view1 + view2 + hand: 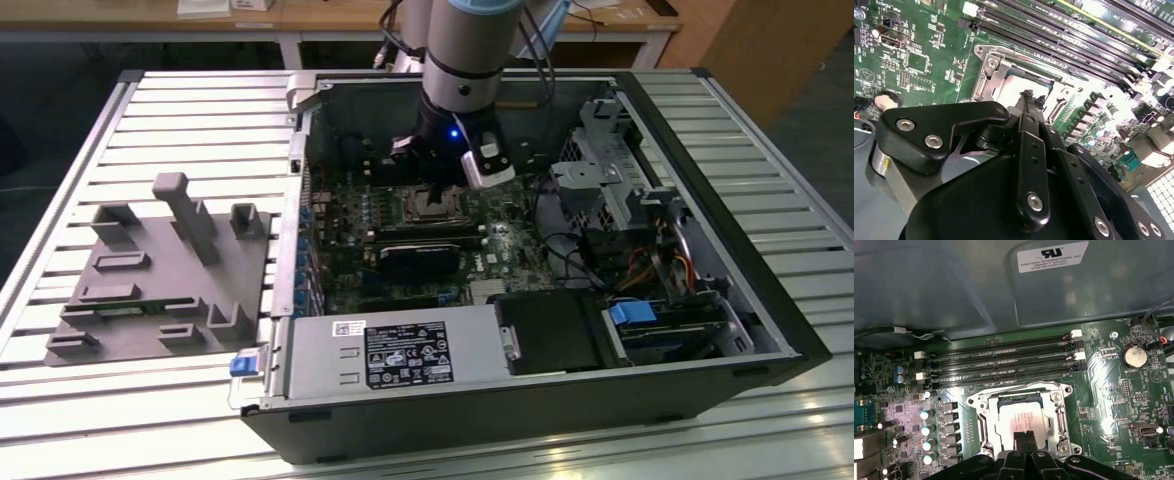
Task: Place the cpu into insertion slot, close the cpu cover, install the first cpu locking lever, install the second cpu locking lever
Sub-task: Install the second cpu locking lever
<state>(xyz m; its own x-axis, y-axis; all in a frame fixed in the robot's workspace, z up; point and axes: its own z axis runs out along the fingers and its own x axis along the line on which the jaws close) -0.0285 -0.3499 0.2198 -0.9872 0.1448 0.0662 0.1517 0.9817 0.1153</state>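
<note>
Reaching straight down into the open black computer case, with the black gripper pressed together, tips just over the dull silver-grey square cpu. Lying flat in the dark-framed insertion slot, square to the green circuit board, ringed by the silver metal cpu cover.

White printed label on case wall, black printed sticker on power supply

I see the cpu, silver-grey, lying flat in the slot. The silver cover frames it, lying down around its edges.
</note>
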